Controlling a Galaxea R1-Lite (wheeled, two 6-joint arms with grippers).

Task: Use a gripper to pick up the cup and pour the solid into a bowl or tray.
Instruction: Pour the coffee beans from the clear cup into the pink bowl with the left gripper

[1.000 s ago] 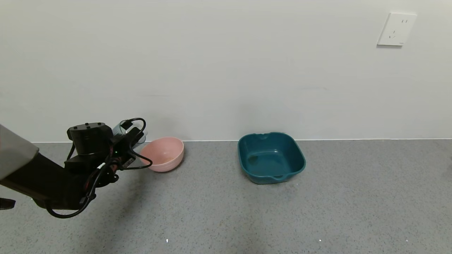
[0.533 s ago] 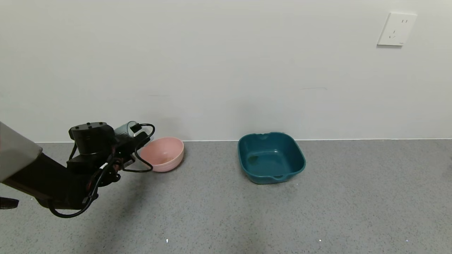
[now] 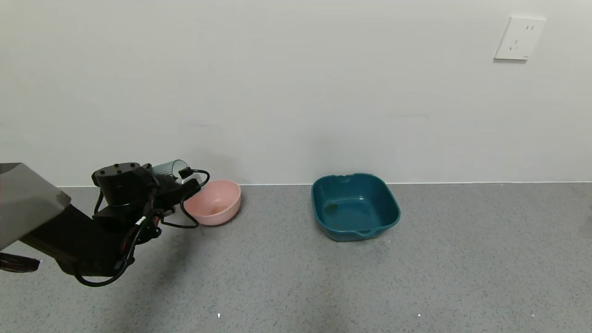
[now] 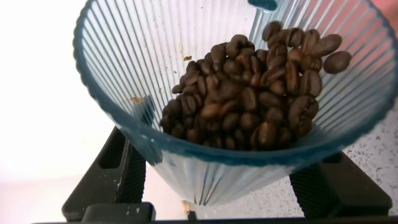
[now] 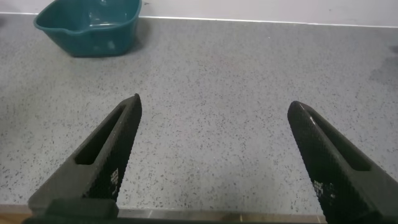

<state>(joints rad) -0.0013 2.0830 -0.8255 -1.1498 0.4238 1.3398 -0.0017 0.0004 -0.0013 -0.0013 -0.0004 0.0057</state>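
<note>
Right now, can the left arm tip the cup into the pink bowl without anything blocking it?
Probably yes. The left claw holds the cup, still full of coffee beans, beside the pink bowl. Nothing stands between them; the teal tray sits well apart.
</note>
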